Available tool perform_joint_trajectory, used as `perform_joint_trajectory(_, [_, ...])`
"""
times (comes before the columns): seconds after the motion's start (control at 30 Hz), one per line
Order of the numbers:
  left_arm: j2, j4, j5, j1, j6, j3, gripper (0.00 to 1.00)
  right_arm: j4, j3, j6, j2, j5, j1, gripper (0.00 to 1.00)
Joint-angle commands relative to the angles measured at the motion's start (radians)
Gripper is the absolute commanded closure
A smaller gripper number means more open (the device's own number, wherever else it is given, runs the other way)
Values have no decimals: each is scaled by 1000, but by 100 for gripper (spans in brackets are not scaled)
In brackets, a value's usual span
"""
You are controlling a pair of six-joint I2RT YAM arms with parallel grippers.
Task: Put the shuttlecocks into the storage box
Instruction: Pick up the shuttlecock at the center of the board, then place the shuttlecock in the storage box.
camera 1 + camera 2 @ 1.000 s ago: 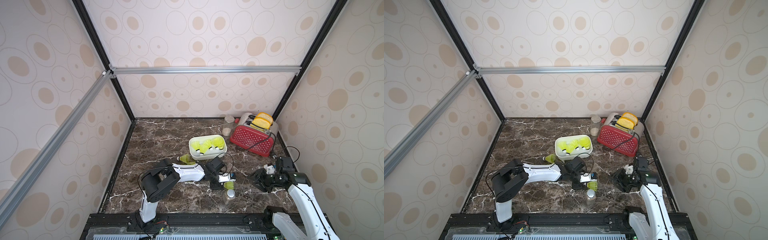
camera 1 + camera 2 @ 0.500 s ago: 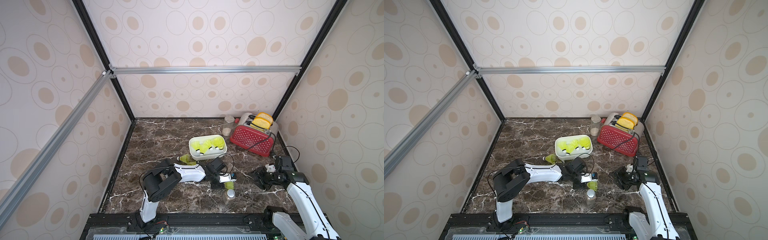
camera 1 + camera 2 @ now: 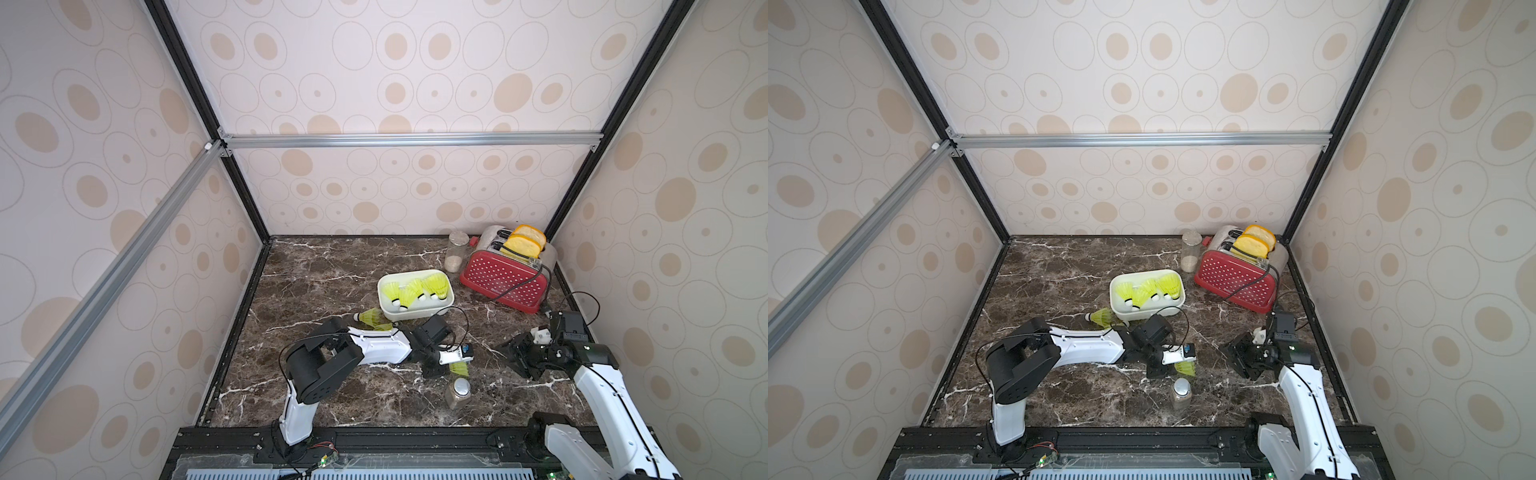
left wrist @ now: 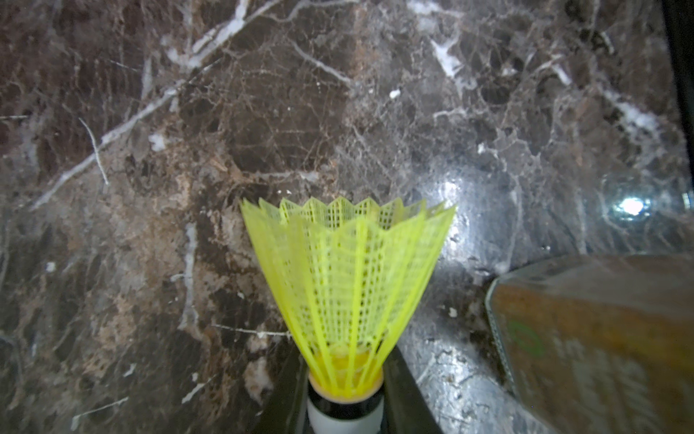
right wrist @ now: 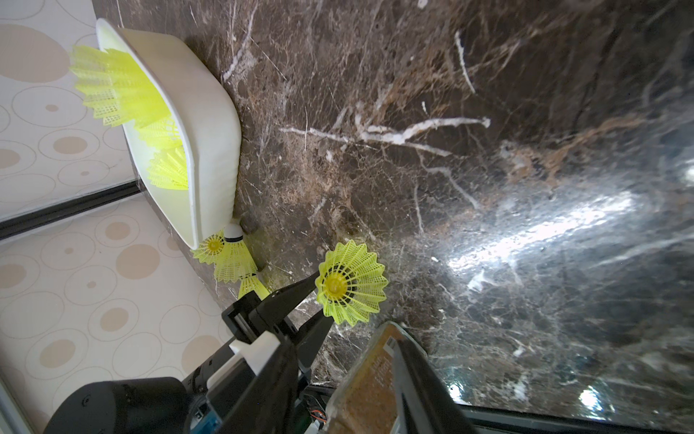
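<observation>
The left gripper [image 4: 345,379] is clamped on the white tip of one shuttlecock [image 4: 345,285], a finger at each side; this one is in front of the storage box [image 3: 419,312], off its right front corner and apart from it; several shuttlecocks [image 3: 415,289] lie inside the box; three more lie on the marble [image 3: 332,270] just beside its left front corner; the right gripper [image 3: 519,360] is farther to the right of the box, jaws apart, nothing between them; a spice jar [image 3: 457,390] stands near the held shuttlecock.
</observation>
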Motion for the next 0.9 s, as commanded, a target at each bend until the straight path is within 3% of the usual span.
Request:
perform_joint_trajectory(0.0, [-73, 25, -22, -9, -98, -2, 81, -37, 86, -72, 8, 41, -5, 54])
perform_joint_trajectory(0.2, [-185, 44, -97, 15, -319, 13, 80, -73, 255, -193, 57, 88, 2, 55])
perform_joint_trajectory(0.4, [-256, 32, -182, 132, -592, 71, 81, -75, 387, -255, 139, 141, 60, 56])
perform_joint_trajectory(0.67, [-291, -108, -274, 323, -933, 158, 81, -25, 455, -256, 234, 190, 158, 56])
perform_joint_trajectory(0.87, [-266, -225, -366, 367, -1076, 195, 79, 7, 466, -256, 264, 184, 170, 56])
